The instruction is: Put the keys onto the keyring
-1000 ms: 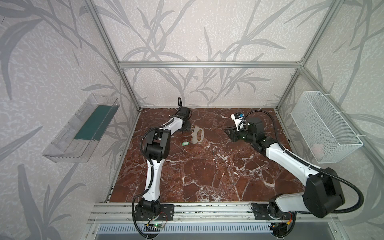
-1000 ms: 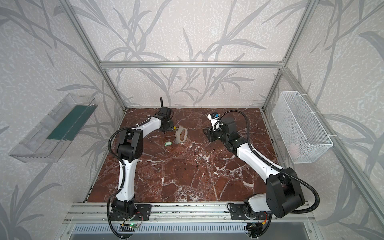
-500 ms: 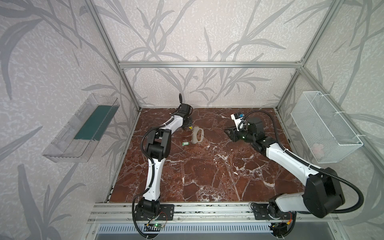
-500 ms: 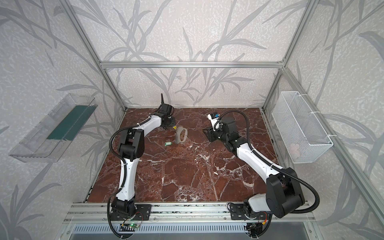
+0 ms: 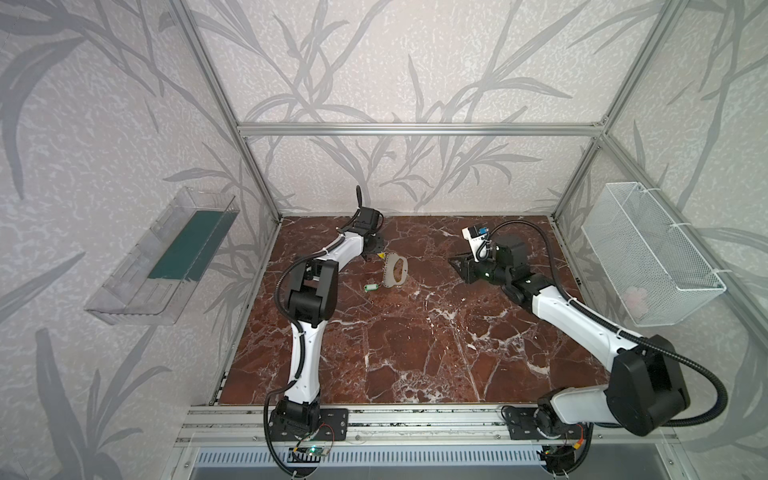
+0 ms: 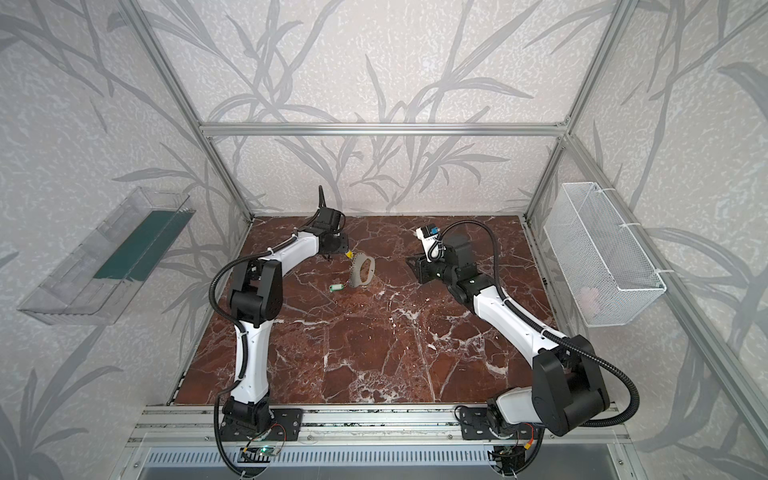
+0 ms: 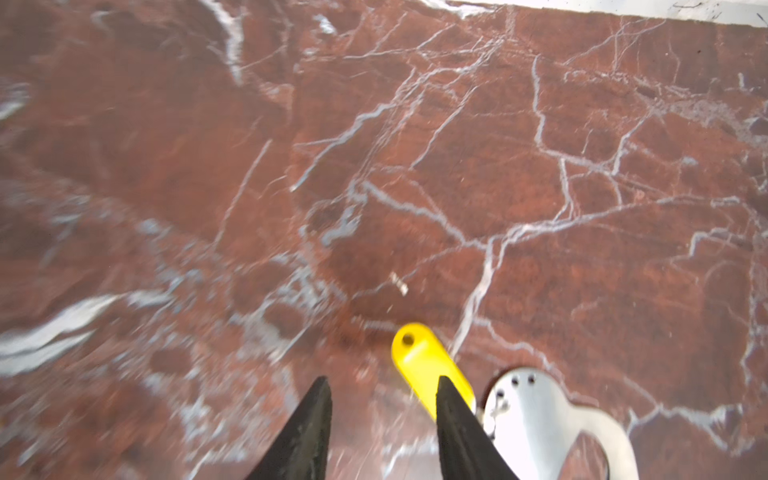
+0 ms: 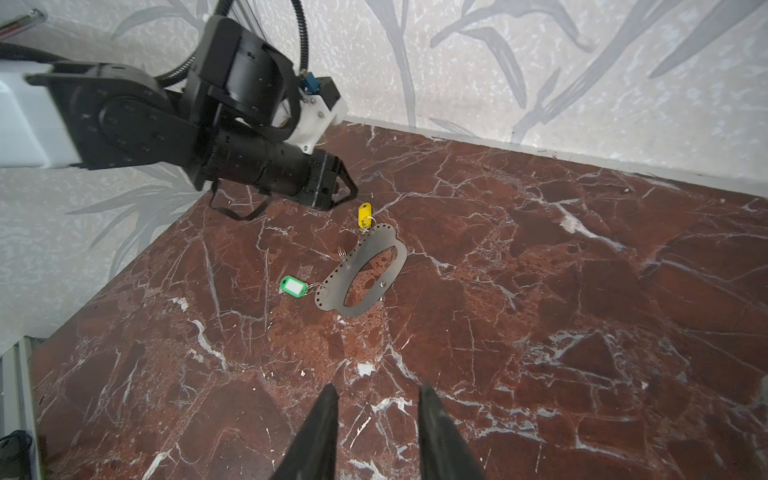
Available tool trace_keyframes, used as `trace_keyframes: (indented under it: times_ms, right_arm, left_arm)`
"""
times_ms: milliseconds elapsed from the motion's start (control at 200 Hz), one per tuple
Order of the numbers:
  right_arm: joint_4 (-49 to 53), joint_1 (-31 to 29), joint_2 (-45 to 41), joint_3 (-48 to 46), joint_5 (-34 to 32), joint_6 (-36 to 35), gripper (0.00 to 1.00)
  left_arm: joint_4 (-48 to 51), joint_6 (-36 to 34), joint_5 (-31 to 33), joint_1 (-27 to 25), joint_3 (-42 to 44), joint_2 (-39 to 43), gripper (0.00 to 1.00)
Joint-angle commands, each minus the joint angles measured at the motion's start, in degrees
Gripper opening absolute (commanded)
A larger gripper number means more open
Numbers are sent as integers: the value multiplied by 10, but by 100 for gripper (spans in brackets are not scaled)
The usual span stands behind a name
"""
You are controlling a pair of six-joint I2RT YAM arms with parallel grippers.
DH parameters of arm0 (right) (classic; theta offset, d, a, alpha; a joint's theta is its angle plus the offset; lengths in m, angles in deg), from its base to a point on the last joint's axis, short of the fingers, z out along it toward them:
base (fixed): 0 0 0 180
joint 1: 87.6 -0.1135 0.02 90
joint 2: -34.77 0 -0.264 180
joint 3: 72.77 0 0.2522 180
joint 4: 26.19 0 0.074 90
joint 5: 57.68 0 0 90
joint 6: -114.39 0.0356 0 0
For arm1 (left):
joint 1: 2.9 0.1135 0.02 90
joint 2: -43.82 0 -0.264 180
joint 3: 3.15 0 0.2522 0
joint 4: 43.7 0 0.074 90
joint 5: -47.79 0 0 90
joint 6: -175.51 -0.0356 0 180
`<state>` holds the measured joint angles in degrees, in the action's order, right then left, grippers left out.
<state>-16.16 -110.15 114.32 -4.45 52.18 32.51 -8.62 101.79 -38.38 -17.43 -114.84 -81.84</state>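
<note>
Grey perforated keyring [image 8: 376,237], yellow key [image 8: 364,214], green key [image 8: 293,286], seemingly ring-linked.

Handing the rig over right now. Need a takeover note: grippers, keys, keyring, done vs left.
Left gripper: open, empty, beside the yellow key, not gripping it.
Right gripper: open, empty, over the bare marble table, well back from the parts.
Keyring: flat on that table, far half, left of centre.
The yellow key lies at one end of its hole row, the green key near the other; each seems joined to it by a small wire ring.
Done: both keys look attached.
Left: confirm the rings really pass through the holes (too small to be sure), then back both arms away.
</note>
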Motion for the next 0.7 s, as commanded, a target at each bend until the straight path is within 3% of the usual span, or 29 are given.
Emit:
trace_keyframes:
  times_ms: [0, 175, 265, 460, 495, 520, 530, 540, 615, 650, 695]
  right_arm:
    - [14, 5, -20, 1, -22, -7, 36]
    - [26, 17, -21, 6, -31, -5, 40]
    - [28, 26, -29, 5, -29, -7, 53]
    - [32, 55, -54, -9, -39, -1, 66]
    - [31, 64, -61, -15, -39, 4, 71]
    - [27, 72, -68, -21, -40, 10, 74]
    - [26, 76, -70, -24, -40, 13, 75]
    - [23, 80, -73, -27, -41, 16, 77]
    - [9, 109, -94, -48, -34, 33, 83]
    - [8, 121, -102, -55, -32, 39, 100]
    - [14, 136, -112, -59, -32, 43, 99]
  left_arm:
    - [-42, -11, 44, 4, 51, 94, 46]
    - [-48, -41, 48, 14, 129, 187, 53]
    - [-20, -42, 55, 22, 145, 218, 53]
    - [-12, -56, 56, 34, 212, 306, 60]
    - [-8, -56, 59, 37, 223, 322, 68]
    - [-4, -58, 61, 39, 229, 334, 83]
    - [-3, -59, 60, 40, 231, 339, 95]
    - [-2, -60, 60, 42, 234, 343, 98]
    - [7, -59, 70, 51, 254, 376, 99]
    - [9, -59, 72, 57, 263, 390, 99]
    - [12, -56, 73, 68, 274, 406, 99]
